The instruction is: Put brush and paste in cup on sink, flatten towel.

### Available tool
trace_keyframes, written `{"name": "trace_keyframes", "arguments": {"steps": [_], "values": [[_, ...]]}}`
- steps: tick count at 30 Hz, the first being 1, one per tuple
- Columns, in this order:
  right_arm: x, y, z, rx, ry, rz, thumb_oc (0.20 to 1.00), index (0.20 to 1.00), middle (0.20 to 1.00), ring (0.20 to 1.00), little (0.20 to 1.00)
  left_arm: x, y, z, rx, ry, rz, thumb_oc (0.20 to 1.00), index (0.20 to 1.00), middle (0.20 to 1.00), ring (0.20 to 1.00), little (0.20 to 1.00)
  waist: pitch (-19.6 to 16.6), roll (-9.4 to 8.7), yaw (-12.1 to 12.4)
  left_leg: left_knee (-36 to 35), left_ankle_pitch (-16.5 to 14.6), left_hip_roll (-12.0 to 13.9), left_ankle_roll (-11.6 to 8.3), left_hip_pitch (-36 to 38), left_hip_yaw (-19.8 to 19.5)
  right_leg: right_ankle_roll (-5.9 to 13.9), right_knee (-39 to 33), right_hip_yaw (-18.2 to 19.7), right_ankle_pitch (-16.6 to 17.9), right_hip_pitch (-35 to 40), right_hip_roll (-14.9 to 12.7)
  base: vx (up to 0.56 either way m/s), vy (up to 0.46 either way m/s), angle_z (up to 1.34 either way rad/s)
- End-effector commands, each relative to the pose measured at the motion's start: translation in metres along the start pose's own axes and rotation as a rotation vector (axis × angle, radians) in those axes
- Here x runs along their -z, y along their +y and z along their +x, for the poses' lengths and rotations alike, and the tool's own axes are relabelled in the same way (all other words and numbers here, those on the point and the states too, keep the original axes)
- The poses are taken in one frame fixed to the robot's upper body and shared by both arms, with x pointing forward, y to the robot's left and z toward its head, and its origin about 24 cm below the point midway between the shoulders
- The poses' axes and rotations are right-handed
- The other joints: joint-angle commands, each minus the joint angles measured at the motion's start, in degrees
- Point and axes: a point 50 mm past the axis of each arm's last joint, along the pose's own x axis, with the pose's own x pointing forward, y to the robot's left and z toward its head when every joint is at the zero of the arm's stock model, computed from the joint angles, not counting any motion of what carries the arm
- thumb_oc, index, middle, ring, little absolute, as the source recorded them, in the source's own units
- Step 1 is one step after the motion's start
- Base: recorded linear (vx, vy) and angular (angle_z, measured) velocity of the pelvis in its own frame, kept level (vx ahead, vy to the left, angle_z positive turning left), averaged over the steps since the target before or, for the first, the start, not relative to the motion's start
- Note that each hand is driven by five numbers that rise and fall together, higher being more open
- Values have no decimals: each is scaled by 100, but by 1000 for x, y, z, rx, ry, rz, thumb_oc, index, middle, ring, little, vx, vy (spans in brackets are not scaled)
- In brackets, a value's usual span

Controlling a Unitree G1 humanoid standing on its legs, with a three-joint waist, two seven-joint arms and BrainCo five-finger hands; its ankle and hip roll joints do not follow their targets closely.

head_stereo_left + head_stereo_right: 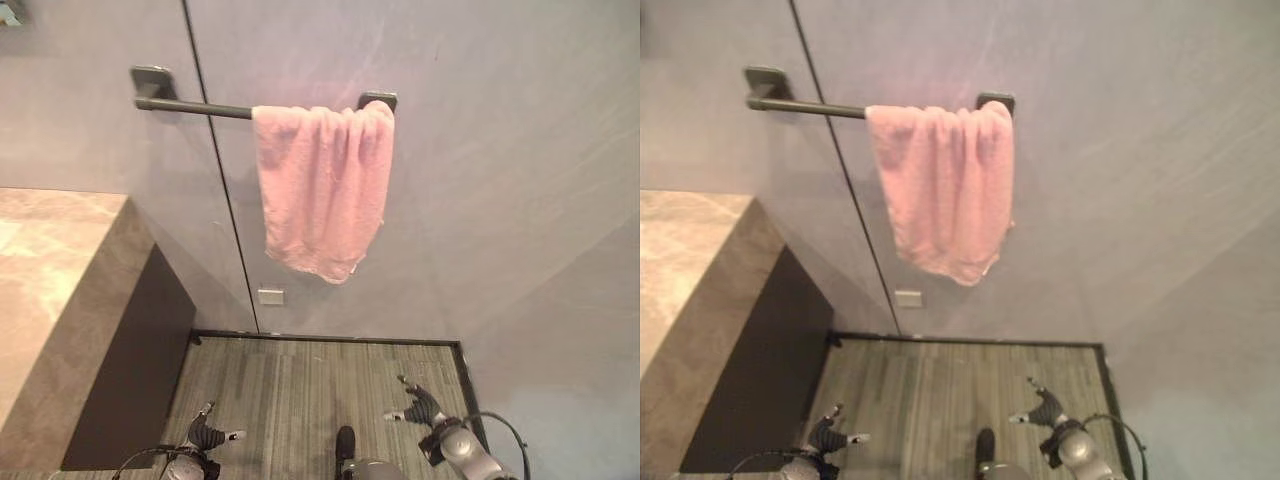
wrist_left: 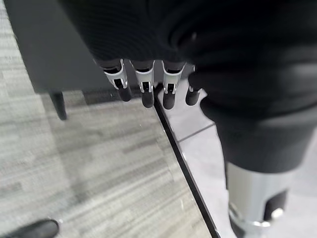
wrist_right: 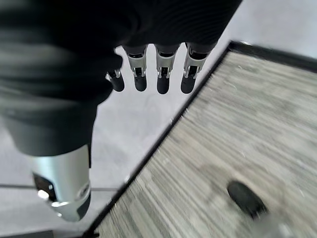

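One pink terry towel (image 1: 322, 190) hangs on the grey wall (image 1: 500, 150), draped over the right end of a dark metal towel bar (image 1: 200, 107). It is bunched into folds at the top, so it covers just that end of the bar, and its lower edge slants, the lowest corner falling toward the right. To the left of the bar a beige marble-patterned counter top (image 1: 45, 270) juts out, with a dark cabinet front (image 1: 135, 370) beneath it. Low on the wall below the towel sits a small pale plate (image 1: 270, 296). Down over the grey striped floor (image 1: 310, 400), well apart from the towel, both hands hang empty: the left hand (image 1: 205, 435) with its fingers (image 2: 143, 89) relaxed and loosely extended, and the right hand (image 1: 420, 408) likewise slack, its fingers (image 3: 163, 79) straight and touching nothing
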Motion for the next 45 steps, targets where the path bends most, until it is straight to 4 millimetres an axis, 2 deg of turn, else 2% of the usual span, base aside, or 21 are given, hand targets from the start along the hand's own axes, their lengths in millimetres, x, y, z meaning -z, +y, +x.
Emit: {"name": "trace_keyframes", "arguments": {"steps": [1,6,9,11,13,14,15,17,19,21,22,25,26,29,32,33,35,36,37,41,45], "values": [[-8,-6,-2,8,-61,-2,1000,1000,1000,1000,1000,-20,17,7,-55,-84,-22,1000,1000,1000,1000,1000,71,-174,-4,5,477,-585,119,-372,-123,682,472,-7,-410,226,-301,95,-117,29],[1,-9,-6,3,-41,-39,1000,1000,1000,1000,1000,-29,19,9,-48,-114,-5,1000,1000,1000,1000,1000,81,-161,-92,-27,574,-428,-31,-436,-395,533,463,14,-656,206,-133,95,-116,26],[5,-14,-8,14,-28,-43,1000,1000,1000,1000,1000,-34,17,11,-34,-133,13,1000,1000,1000,1000,1000,134,-135,-140,489,635,-527,-138,-644,-344,478,408,39,-686,278,-105,52,-19,47],[8,-17,-9,30,-15,-48,1000,1000,1000,1000,1000,-42,16,13,-31,-152,24,1000,1000,1000,1000,1000,237,-97,-143,904,866,-548,-284,-906,-185,438,369,-30,-700,388,-118,34,24,17],[13,-24,-10,68,3,-39,1000,1000,1000,1000,1000,-52,16,15,-29,-184,33,1000,1000,1000,1000,1000,259,-153,-255,454,909,25,-269,-1145,636,538,280,-195,-712,514,-320,31,81,56],[14,-25,-10,74,8,-34,1000,1000,1000,1000,1000,-55,17,15,-33,-193,37,1000,1000,1000,1000,1000,257,-179,-229,301,877,137,-274,-1188,625,572,226,-198,-693,560,-374,92,179,107],[15,-26,-10,91,14,-30,1000,1000,1000,1000,1000,-53,17,15,-51,-190,32,1000,1000,1000,1000,1000,162,-108,-219,-232,1245,508,-387,-1381,372,651,211,-99,-718,570,-443,120,232,86],[17,-30,-11,110,26,-14,1000,1000,1000,1000,1000,-53,15,15,-52,-190,29,1000,1000,1000,1000,1000,129,95,-244,-699,1783,810,-597,-1545,336,718,249,44,-803,675,-559,141,359,-9],[17,-29,-12,106,24,-12,1000,1000,1000,1000,1000,-55,15,14,-47,-205,28,1000,1000,1000,1000,1000,134,159,-235,-688,1660,767,-563,-1419,360,741,306,105,-828,690,-607,78,278,-54],[15,-29,-9,94,28,-34,1000,1000,1000,1000,1000,-56,15,13,-39,-215,42,1000,1000,1000,1000,1000,151,201,-173,-321,1401,461,-506,-1440,54,782,431,260,-788,661,-794,65,502,-71],[10,-27,-7,94,9,-14,1000,1000,1000,1000,1000,-54,18,9,-39,-234,31,1000,1000,1000,1000,1000,103,184,-164,40,990,143,-315,-1356,233,909,522,392,-608,635,-1149,52,505,-80],[9,-25,-7,85,8,-13,1000,1000,1000,1000,1000,-52,19,8,-39,-235,32,1000,1000,1000,1000,1000,83,168,-135,147,875,66,-247,-1347,346,959,555,437,-570,600,-1250,35,268,-100],[7,-22,-7,73,5,-30,1000,1000,1000,1000,1000,-51,20,8,-38,-234,34,1000,1000,1000,1000,1000,77,161,-122,303,743,-57,-169,-1334,416,988,603,470,-509,588,-1380,36,276,-64],[3,-15,-6,58,-11,-21,1000,1000,1000,1000,1000,-47,25,5,-55,-229,16,1000,1000,1000,1000,1000,132,124,-91,532,517,-275,23,-1217,611,1015,824,337,-123,524,-1591,15,334,-22],[3,-9,-8,34,-27,-9,1000,1000,1000,1000,1000,-44,26,2,-43,-232,29,1000,1000,1000,1000,1000,168,124,-108,487,512,-340,152,-1081,538,938,1289,435,-227,468,-1383,26,233,-19],[3,-6,-10,27,-32,1,1000,1000,1000,1000,1000,-42,22,1,-23,-229,29,1000,1000,1000,1000,1000,164,121,-187,455,513,-399,173,-1031,428,842,1200,759,-577,421,-904,67,90,11],[2,-8,-10,35,-37,12,1000,1000,1000,1000,1000,-44,23,1,-26,-237,24,1000,1000,1000,1000,1000,134,91,-155,427,522,-386,152,-1010,430,863,773,596,-440,342,-935,45,7,9],[-6,-11,-8,47,-72,7,1000,1000,1000,1000,1000,-47,24,0,-38,-253,7,1000,1000,1000,1000,1000,195,89,-84,479,484,-336,133,-1006,474,886,610,222,-278,216,-1058,17,-81,19],[-13,-12,-6,44,-94,-5,1000,1000,1000,1000,1000,-50,25,-2,-35,-273,9,1000,1000,1000,1000,1000,228,25,-50,571,461,-317,108,-1025,465,892,541,99,-288,280,-1099,15,-80,10],[-12,-16,-4,43,-88,-24,1000,1000,1000,1000,1000,-49,23,-4,-26,-281,6,1000,1000,1000,1000,1000,140,-63,6,437,463,-258,32,-928,415,913,321,55,-263,455,-1020,88,-104,10],[-5,-34,-6,119,-56,4,1000,1000,1000,1000,1000,-48,31,-12,-20,-307,11,1000,1000,1000,1000,1000,4,-81,35,131,566,-69,-79,-781,270,878,114,-60,-326,664,-908,130,-135,9]]}}
